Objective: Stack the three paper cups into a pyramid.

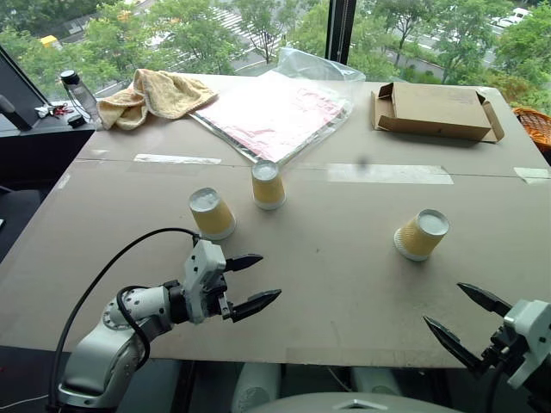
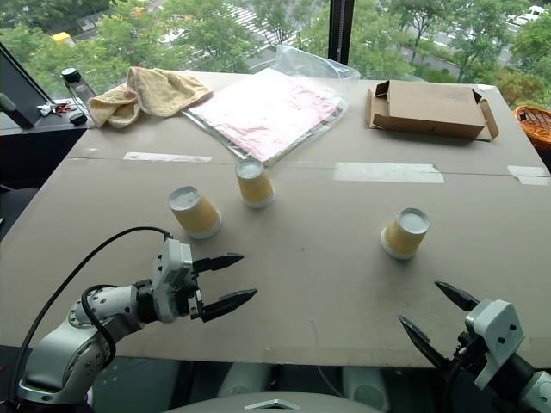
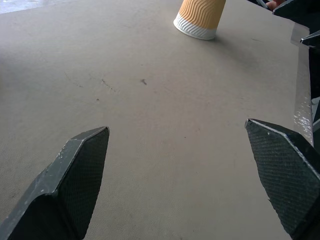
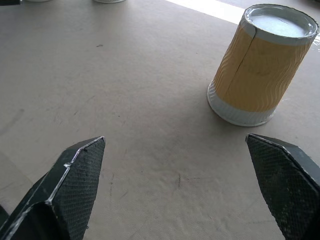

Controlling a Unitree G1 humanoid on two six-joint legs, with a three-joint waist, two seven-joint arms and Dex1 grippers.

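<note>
Three paper cups stand upside down, bases up, on my table [image 1: 344, 284], none stacked. The first cup [image 1: 211, 212] sits left of centre in the left eye frame. The second cup [image 1: 268, 184] stands just beside it, up and to the right, at the edge of a clear plastic sleeve holding pink sheets [image 1: 274, 112]; I see a gap between the two. The third cup [image 1: 421, 234] stands well apart at right of centre, upright on its rim.

My left gripper [image 1: 252, 282] hangs over the table in the lower left of the frame, below the first cup, pointing toward frame right. Its two black fingers are spread wide, nothing between them. In the left wrist view the fingers [image 3: 80, 175] frame bare tabletop.

My right gripper [image 1: 467, 320] is at the lower right corner, pointing toward the upper left, fingers likewise spread wide and holding nothing. In the right wrist view the third cup stands near the far side of one finger [image 4: 282, 172], not touching.

Toward the top of the frame: a yellow towel [image 1: 155, 95] at upper left, a bottle [image 1: 79, 93] beside it, an open cardboard box [image 1: 435, 110] at upper right. Tape strips [image 1: 389, 173] run across the table's middle.
</note>
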